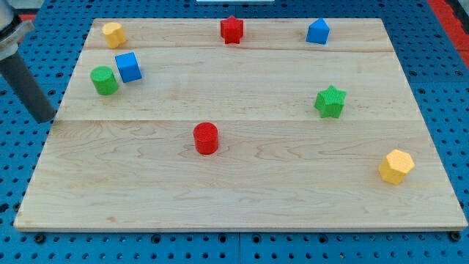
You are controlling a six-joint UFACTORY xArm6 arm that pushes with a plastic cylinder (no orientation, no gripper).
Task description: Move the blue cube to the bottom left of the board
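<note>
Off the surface's left edge sits my end effector, a bare rod with nothing to clench or release; my tip seems to rest just outside the board, though the angle makes that hard to confirm. It touches no block. The blue cube lies near the view's top left, just beside the green cylinder. I judge this the approach step: next I must bring my tip above the cube, then push it down-right, steering clear of the cylinder.
</note>
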